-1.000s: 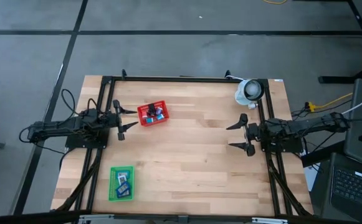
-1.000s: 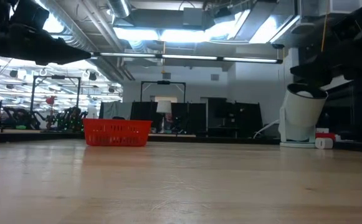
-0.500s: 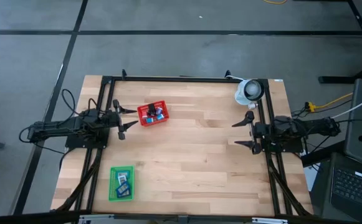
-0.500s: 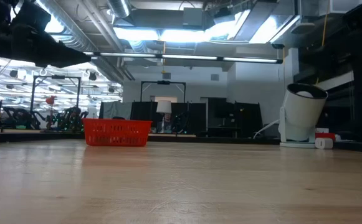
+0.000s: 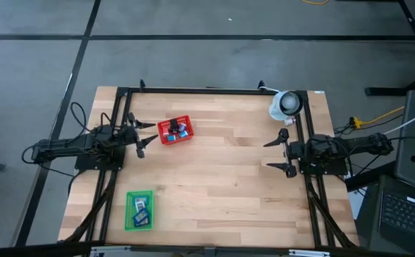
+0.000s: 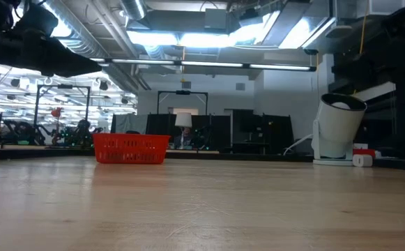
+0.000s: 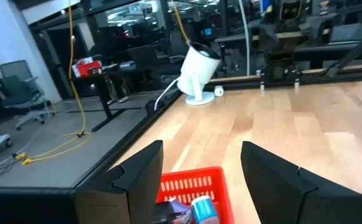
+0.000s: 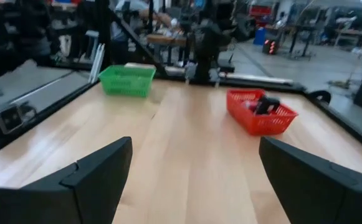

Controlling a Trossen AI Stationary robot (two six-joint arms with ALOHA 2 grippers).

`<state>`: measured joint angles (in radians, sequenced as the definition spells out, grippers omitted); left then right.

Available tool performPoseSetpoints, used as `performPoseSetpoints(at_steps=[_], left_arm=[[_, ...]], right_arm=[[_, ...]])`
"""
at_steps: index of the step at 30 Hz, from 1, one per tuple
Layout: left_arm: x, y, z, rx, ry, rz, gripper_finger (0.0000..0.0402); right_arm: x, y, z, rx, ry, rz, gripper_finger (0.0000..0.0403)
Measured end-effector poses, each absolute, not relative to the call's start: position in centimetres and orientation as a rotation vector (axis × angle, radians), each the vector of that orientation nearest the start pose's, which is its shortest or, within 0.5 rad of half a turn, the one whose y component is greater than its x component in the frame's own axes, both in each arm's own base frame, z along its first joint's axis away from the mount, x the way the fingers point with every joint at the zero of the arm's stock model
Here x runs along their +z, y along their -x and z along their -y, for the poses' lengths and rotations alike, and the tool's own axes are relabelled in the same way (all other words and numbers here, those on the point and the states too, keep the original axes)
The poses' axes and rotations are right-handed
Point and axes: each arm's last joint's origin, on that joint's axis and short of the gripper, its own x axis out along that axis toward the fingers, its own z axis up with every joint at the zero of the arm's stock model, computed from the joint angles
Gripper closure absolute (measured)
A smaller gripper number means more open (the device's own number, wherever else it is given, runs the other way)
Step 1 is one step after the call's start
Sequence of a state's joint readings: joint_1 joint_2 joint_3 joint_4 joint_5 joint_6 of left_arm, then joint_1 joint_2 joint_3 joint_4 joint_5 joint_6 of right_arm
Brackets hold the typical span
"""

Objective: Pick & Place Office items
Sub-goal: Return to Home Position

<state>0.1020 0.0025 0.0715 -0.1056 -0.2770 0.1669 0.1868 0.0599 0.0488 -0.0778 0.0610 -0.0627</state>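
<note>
A red mesh basket (image 5: 175, 130) stands on the table's far left part and holds small blue and black office items (image 5: 176, 128). My left gripper (image 5: 152, 135) hovers open just to the basket's left. In the left wrist view the basket (image 7: 193, 185) shows between the fingers, with a blue-and-white piece (image 7: 203, 208) in it. More small pieces (image 5: 141, 210) lie in a flat green tray (image 5: 128, 211) near the near left corner. My right gripper (image 5: 271, 154) waits open by the table's right edge. Its wrist view shows the basket (image 8: 260, 112) and the tray (image 8: 127, 80) across the table.
A white round device (image 5: 286, 105) stands on the far right corner; the low view shows it too (image 6: 337, 130). Bare wooden tabletop (image 5: 221, 178) spreads between the two arms. A laptop (image 5: 407, 214) sits off the table to the right.
My right gripper has risen a little, still open, and its arm has left the low view. The basket, the tray and the pieces have stayed in place.
</note>
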Motion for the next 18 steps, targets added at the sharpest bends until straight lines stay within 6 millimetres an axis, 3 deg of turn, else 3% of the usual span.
performPoseSetpoints(at_steps=[18], left_arm=[[17.70,-8.90,-2.04,0.497,-0.145,-0.076,0.0190]], right_arm=[[16.49,-10.09,-1.59,0.100,0.192,-0.111,0.0049]])
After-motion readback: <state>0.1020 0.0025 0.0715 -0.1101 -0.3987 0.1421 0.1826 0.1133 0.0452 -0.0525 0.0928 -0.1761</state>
